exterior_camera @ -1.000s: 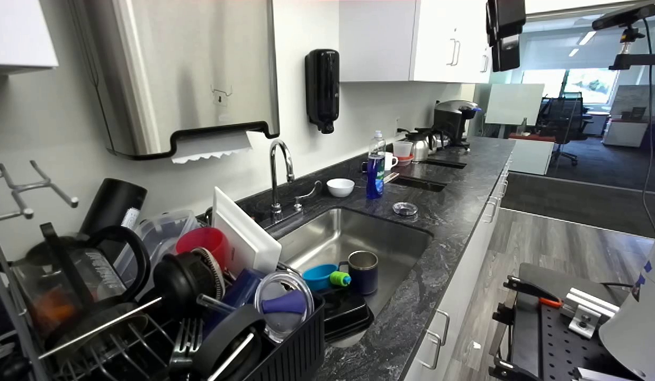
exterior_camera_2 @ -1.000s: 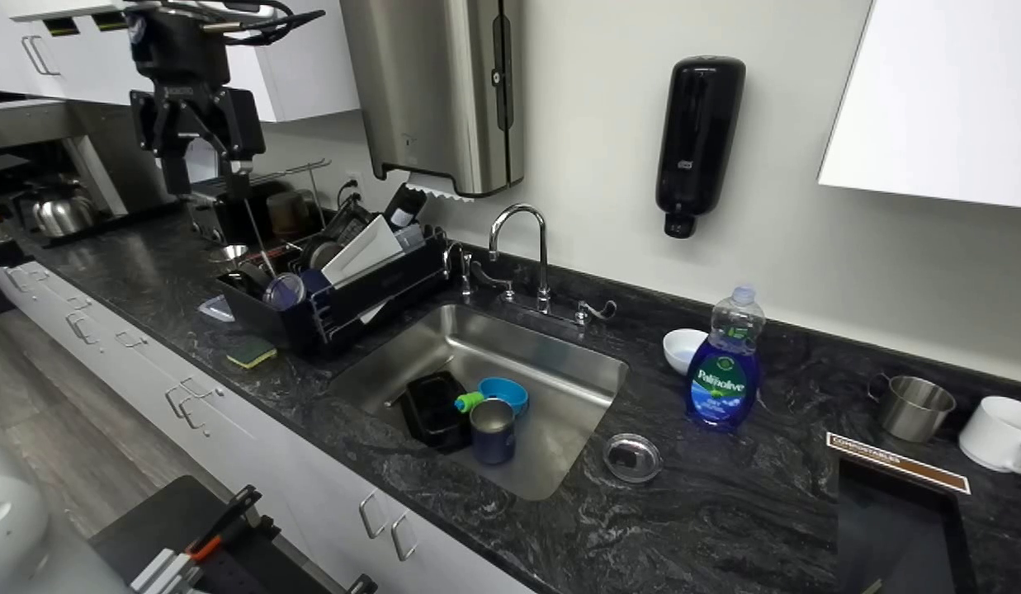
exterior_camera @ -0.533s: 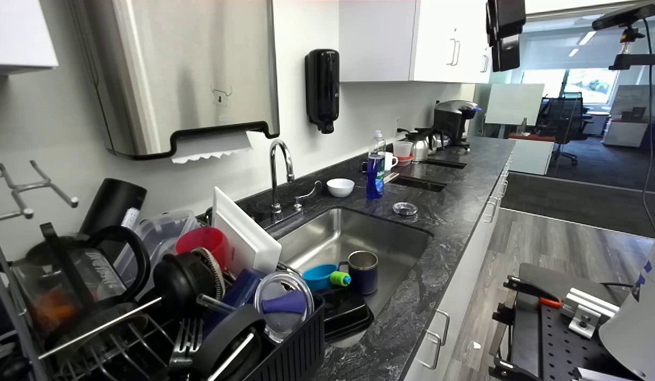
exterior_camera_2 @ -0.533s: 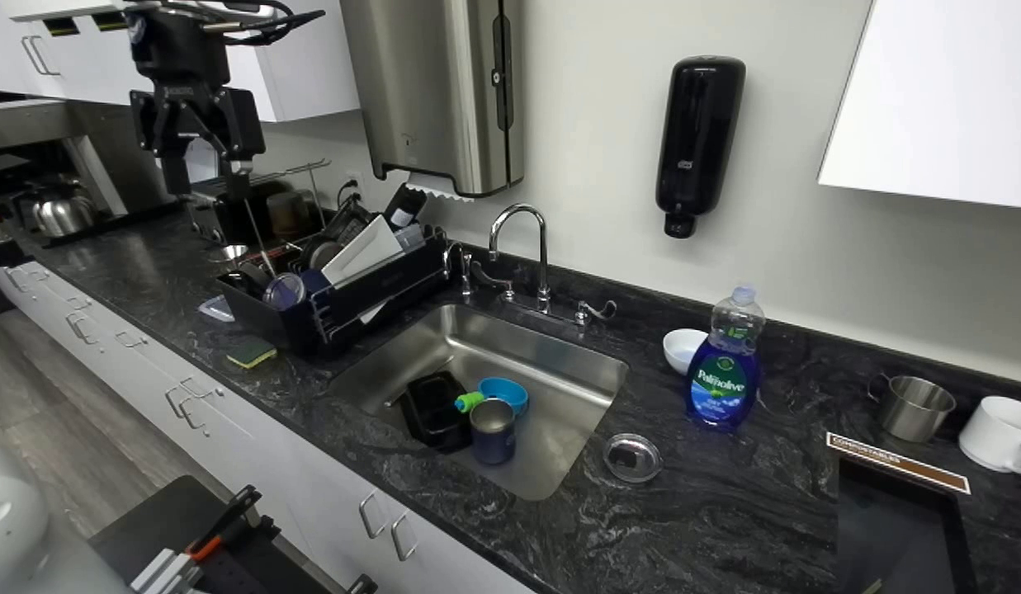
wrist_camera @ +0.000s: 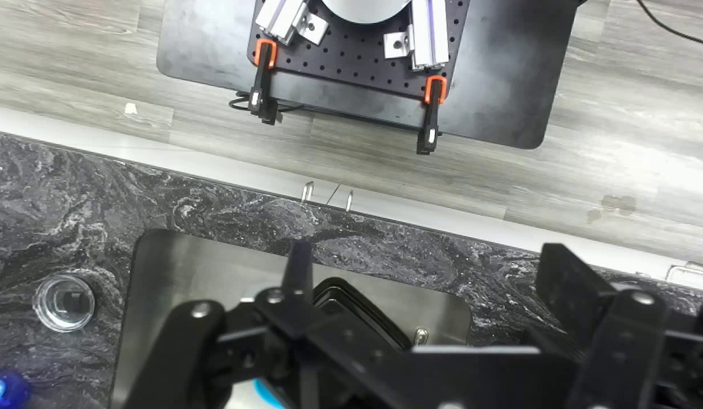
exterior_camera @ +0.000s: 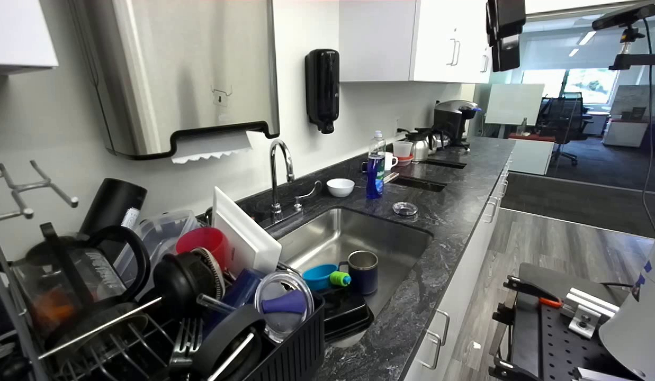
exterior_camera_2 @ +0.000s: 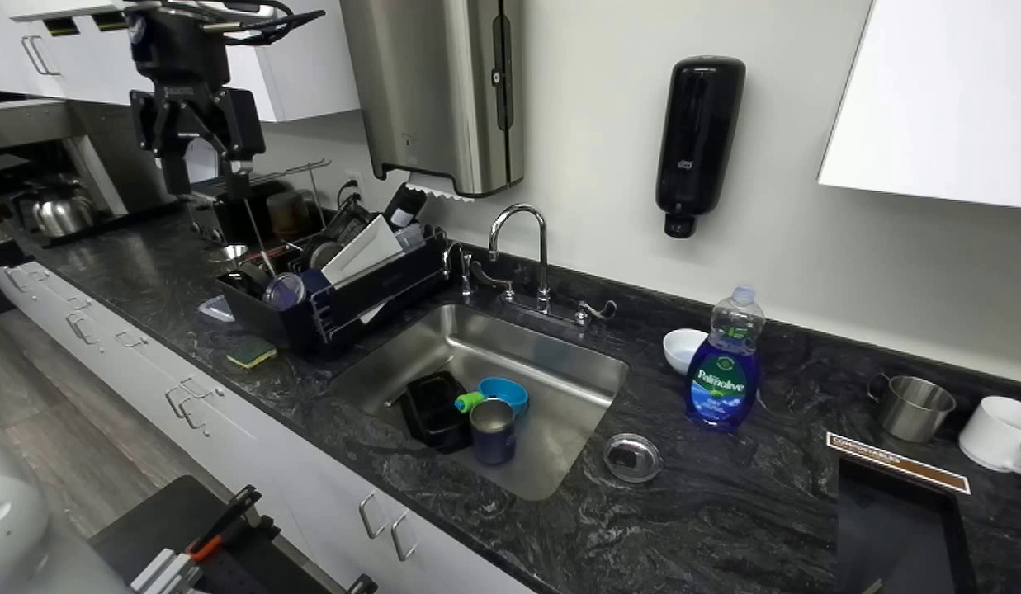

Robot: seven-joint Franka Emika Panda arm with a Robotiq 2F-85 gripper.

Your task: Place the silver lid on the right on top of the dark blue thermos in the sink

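The silver lid (exterior_camera_2: 633,458) is small and round, with a clear rim and darker centre. It lies flat on the counter beside the sink (exterior_camera_2: 551,351); it also shows in an exterior view (exterior_camera: 405,209) and at the left of the wrist view (wrist_camera: 64,303). The dark blue thermos (exterior_camera_2: 493,437) stands upright and open-topped in the sink, also seen in an exterior view (exterior_camera: 363,274); in the wrist view it is hidden behind the gripper. My gripper (exterior_camera_2: 209,177) is open and empty, high above the counter near the dish rack. Its fingers are wide apart in the wrist view (wrist_camera: 428,258).
A black tray (exterior_camera_2: 436,408) and a blue cup (exterior_camera_2: 503,392) with a green-capped item lie by the thermos. A faucet (exterior_camera_2: 543,247), white bowl (exterior_camera_2: 682,346) and soap bottle (exterior_camera_2: 723,371) stand behind the lid and sink. A full dish rack (exterior_camera_2: 271,326) borders the sink.
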